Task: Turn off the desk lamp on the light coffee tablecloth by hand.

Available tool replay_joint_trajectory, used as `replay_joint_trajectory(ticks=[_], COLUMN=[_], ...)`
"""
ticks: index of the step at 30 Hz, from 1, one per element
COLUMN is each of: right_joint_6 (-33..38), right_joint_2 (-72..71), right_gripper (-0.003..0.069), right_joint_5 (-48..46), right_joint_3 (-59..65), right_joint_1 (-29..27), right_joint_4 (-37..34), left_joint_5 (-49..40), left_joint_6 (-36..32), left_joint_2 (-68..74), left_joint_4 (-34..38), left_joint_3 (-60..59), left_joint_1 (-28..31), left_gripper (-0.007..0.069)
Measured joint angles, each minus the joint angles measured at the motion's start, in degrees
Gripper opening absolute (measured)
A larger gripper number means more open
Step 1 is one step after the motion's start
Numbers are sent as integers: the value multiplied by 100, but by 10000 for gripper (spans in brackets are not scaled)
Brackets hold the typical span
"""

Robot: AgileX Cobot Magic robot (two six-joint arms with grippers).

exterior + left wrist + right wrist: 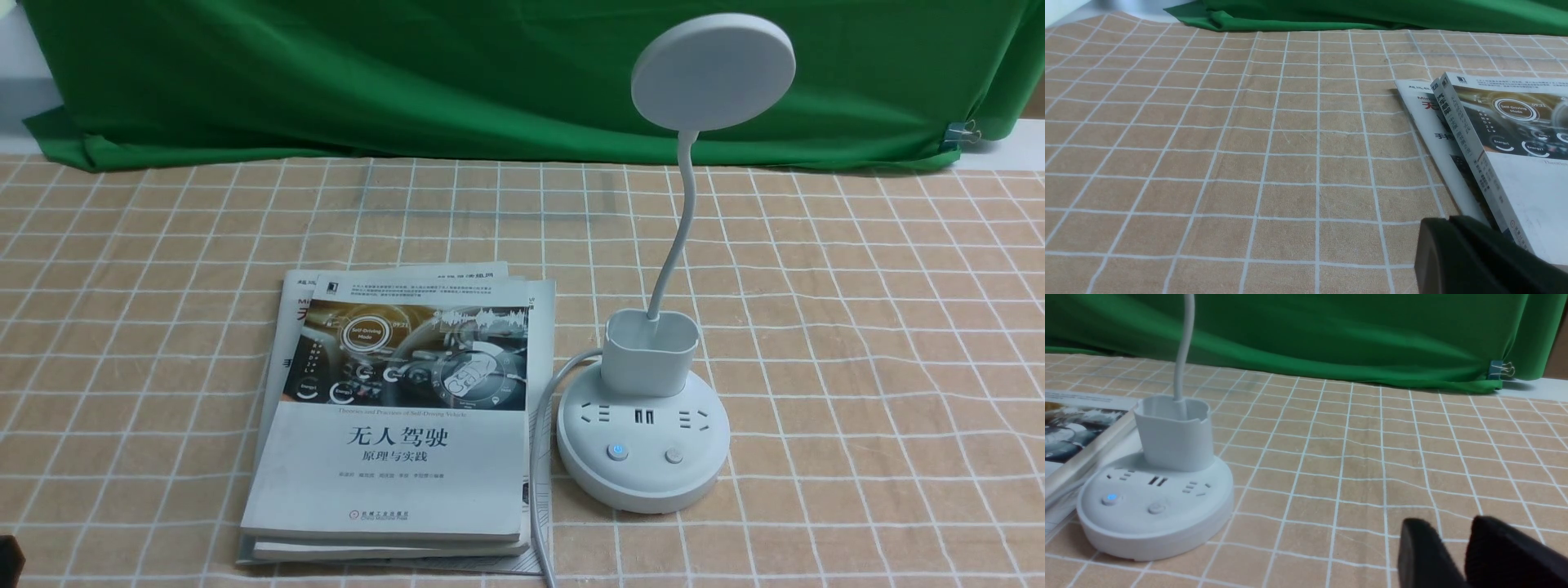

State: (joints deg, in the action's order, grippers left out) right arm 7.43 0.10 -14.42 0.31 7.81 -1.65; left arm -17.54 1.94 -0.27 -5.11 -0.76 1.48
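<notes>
the right jaws [1447,547] are spread and empty; the left jaws [1433,245] are pressed together. the lamp [651,355] looks light, its neck bendy, so steady the base.

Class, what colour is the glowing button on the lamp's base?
The glowing button is blue; it shows best in the right wrist view.

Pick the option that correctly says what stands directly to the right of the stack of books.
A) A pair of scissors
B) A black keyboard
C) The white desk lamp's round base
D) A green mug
C: the desk lamp has its round base just right of the books, on the grid tablecloth.
</notes>
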Motion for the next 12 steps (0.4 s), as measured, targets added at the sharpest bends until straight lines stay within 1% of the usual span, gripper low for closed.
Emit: replay_joint_trajectory(ticks=[12], right_joint_6=[0], right_joint_2=[0], right_gripper=[214], right_joint_5=[5], right_joint_3=[0], right_joint_1=[0], right_joint_4=[0], left_joint_5=[0], left_joint_6=[0], left_joint_2=[0], left_joint_4=[0], left_joint_3=[0], left_joint_1=[0], left_gripper=[4])
